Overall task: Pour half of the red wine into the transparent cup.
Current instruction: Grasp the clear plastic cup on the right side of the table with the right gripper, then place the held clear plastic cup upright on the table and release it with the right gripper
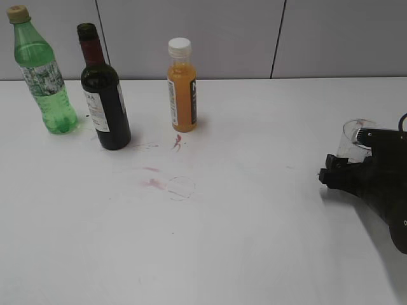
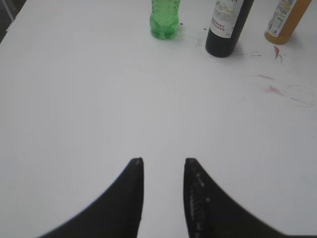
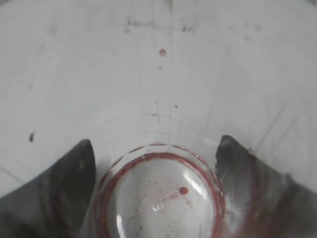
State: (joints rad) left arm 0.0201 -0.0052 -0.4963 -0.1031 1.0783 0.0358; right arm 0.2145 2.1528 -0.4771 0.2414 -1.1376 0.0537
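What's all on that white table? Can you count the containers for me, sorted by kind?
Plastic soda bottle, green: 1
Glass wine bottle, dark: 1
Small orange juice bottle: 1
Clear cup, between the right gripper's fingers: 1
Total: 4

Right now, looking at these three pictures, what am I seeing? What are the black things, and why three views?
It is a robot with two arms, each ending in a two-fingered gripper. One picture comes from a camera in front of the white table; the other two come from cameras on the wrists. On the table stand a green soda bottle, the wine bottle and an orange juice bottle, with reddish stains nearby. The left gripper is open and empty over bare table. The right gripper has its black fingers either side of the transparent cup; whether it already squeezes it, I cannot tell. The cup holds only red drops.
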